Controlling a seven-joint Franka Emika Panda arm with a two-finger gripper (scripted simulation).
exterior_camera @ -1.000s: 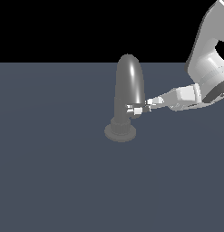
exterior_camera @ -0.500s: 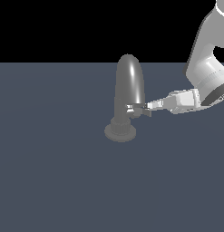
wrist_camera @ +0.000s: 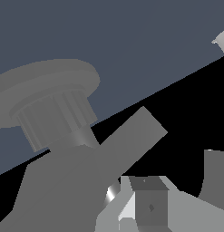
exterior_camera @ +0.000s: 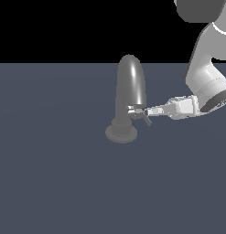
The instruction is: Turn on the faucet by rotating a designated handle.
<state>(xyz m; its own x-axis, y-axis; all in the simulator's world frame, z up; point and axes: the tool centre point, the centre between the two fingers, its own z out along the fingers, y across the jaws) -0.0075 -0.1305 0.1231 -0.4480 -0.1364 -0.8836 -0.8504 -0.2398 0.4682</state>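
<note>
The claw is set against the handle of the faucet; its grip cannot be told.

The faucet is rendered in a glossy dark grey, with a pale highlight streaked down the right side of its arched spout as seen in the exterior view. Its round stepped base is shown in the same grey, slightly duller. In the wrist view the faucet is seen as flat mid-grey with faint vertical ribbing on the stem. The handle is the same mid-grey. The gripper is coloured white to light grey, with a darker grey fingertip. The floor is a plain slate blue-grey, unpatterned, and the background is solid black.
</note>
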